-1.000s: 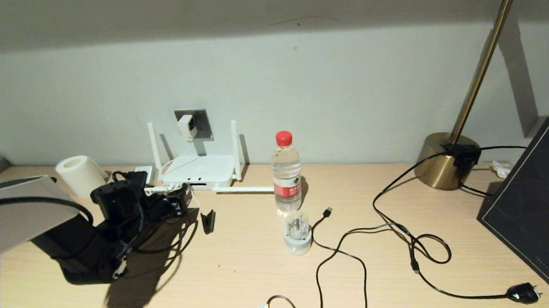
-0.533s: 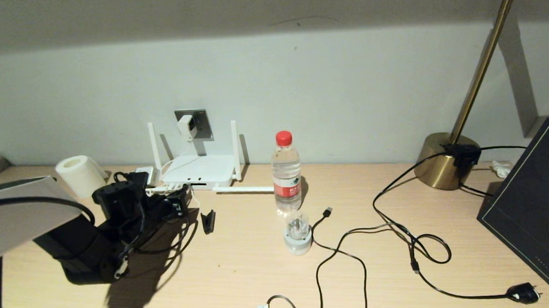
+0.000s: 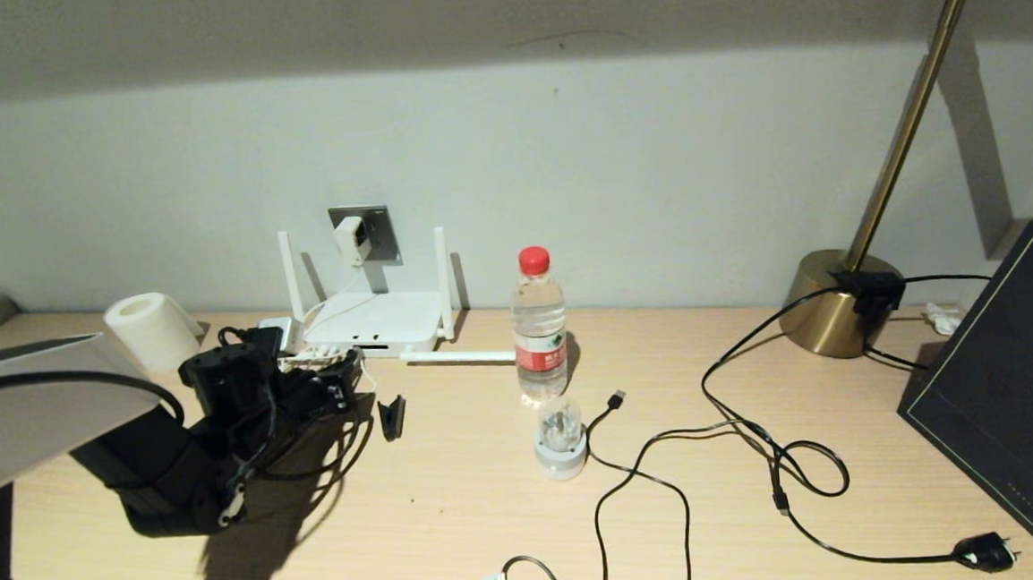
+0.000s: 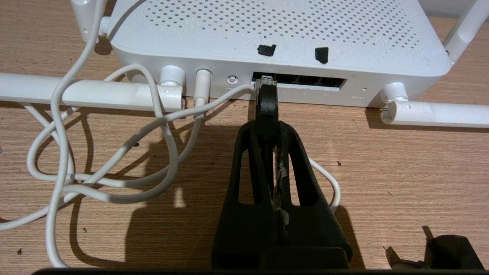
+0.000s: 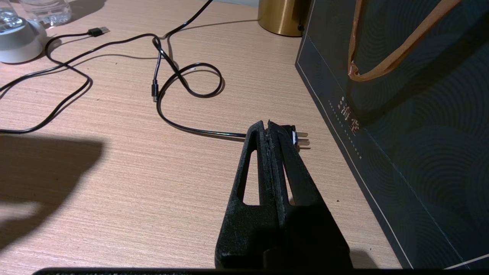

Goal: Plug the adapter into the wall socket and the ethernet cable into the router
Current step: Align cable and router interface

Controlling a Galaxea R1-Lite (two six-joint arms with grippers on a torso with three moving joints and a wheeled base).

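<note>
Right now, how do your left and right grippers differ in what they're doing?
The left gripper is shut on the ethernet cable, its clear plug at the router port row; the right gripper is shut on nothing. The left sits at the router's port edge; the right hangs over bare desk beside a black mains plug and a dark bag. Both have black fingers pressed together.
</note>
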